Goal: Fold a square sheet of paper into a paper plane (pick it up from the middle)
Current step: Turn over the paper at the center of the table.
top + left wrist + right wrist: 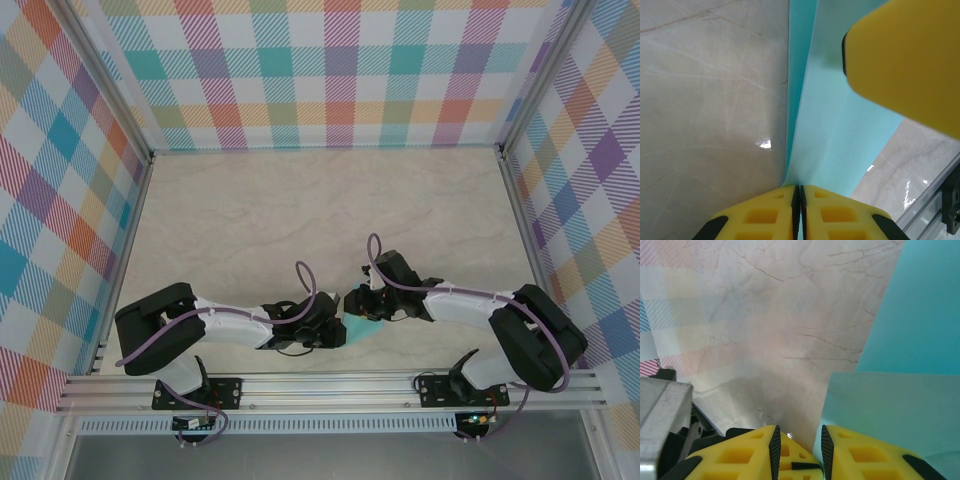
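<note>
- Left wrist: the left tool (798, 200) is pressed together, pinching the sheet of paper (840, 130) at a creased edge, above the tabletop (715, 100).
- Right wrist: the right tool (798, 445) stands slightly spread with nothing between its fingers. The paper lies just beside one finger.
- Top view: one sheet and two tools meet near the tabletop's near edge.
- The paper looks thin, light and limp and likely crumples easily, so grip it gently along the crease.

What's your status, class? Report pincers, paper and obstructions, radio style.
Left pincer shut on the teal paper at a fold. Right pincer open, against the paper, not gripping. Both pincers crowd together over the table.
</note>
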